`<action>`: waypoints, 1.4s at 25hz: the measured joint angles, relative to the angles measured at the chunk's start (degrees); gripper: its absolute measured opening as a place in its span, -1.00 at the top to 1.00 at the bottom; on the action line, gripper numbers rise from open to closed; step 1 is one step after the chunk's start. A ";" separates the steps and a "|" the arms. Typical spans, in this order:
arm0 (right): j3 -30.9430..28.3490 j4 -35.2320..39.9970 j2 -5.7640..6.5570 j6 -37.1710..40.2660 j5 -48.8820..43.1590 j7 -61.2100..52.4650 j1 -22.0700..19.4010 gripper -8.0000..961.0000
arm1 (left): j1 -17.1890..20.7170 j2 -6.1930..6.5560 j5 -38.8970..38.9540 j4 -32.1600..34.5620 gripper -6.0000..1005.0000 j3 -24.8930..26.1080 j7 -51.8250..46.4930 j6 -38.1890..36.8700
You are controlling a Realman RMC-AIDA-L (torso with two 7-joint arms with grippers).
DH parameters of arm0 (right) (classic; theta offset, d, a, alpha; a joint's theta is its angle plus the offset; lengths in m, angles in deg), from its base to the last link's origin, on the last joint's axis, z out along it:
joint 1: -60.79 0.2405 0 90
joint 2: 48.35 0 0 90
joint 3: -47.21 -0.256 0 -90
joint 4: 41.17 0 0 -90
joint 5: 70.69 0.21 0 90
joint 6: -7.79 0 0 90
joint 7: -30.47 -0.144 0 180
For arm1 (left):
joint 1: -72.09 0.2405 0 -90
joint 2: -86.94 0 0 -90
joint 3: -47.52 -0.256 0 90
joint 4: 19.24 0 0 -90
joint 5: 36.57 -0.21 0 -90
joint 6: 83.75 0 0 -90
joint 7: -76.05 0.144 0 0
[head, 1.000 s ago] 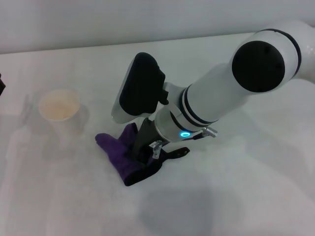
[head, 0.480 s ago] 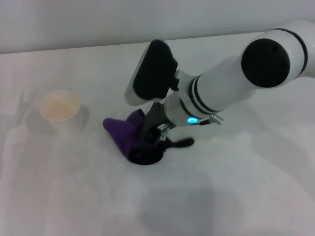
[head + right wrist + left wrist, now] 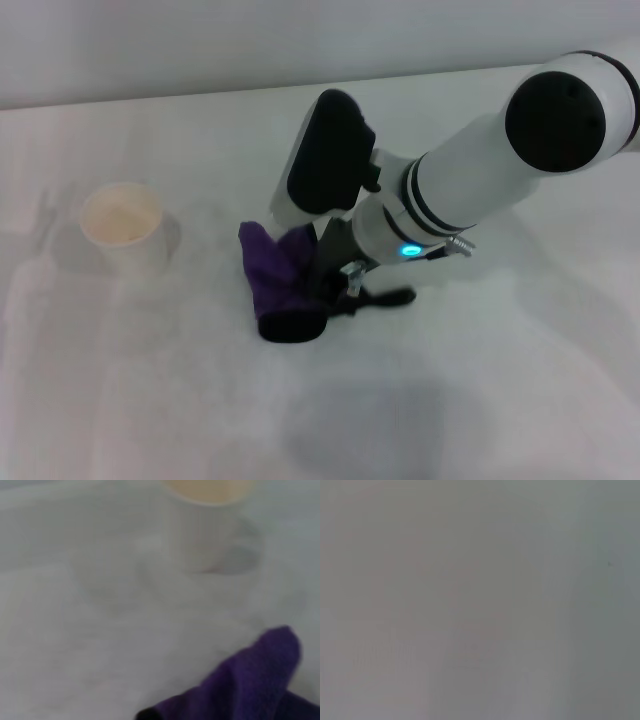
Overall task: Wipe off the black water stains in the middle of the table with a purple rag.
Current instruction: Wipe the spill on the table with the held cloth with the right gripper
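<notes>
White-grey table point(image 3: 520, 400) filled the view. Right gripper point(image 3: 335, 285) pressed the purple rag point(image 3: 280, 275) down, apparently clamped on it; the rag trailed from the claw toward a paper cup point(image 3: 122, 225). No black stain was visible, perhaps covered. Left gripper was unseen.

Likely a lab: bare white table point(image 3: 150, 400), blank wall point(image 3: 200, 45).

Deep purple cloth rag point(image 3: 280, 272) with black edging, pale cream paper cup point(image 3: 123, 226), plain white-grey matte tabletop point(image 3: 150, 400), white-and-black arm point(image 3: 470, 180).
</notes>
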 joint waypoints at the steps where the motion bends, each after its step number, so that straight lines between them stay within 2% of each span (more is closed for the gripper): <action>1: 0.00 0.67 -0.04 -1.19 0.65 0.52 0.02 0.87 | 0.00 0.00 0.00 0.00 -0.77 -0.01 0.00 -0.01; 5: -0.03 3.28 0.02 -4.69 5.74 3.59 -0.15 0.87 | 0.00 0.00 -0.01 0.00 -0.77 -0.01 0.00 -0.01; 12: 0.57 1.07 -0.39 -8.83 12.78 9.25 0.11 0.87 | -0.23 0.00 0.00 0.30 -0.77 -0.01 0.00 0.00; 26: 0.27 -1.39 -0.10 6.86 12.03 9.24 -3.46 0.87 | 0.23 -0.09 -0.01 0.45 -0.77 -0.01 0.00 -0.11; 35: -0.15 -1.99 -0.01 7.79 11.13 9.16 -3.61 0.87 | -0.02 -0.09 0.00 0.45 -0.77 -0.01 -0.01 -0.18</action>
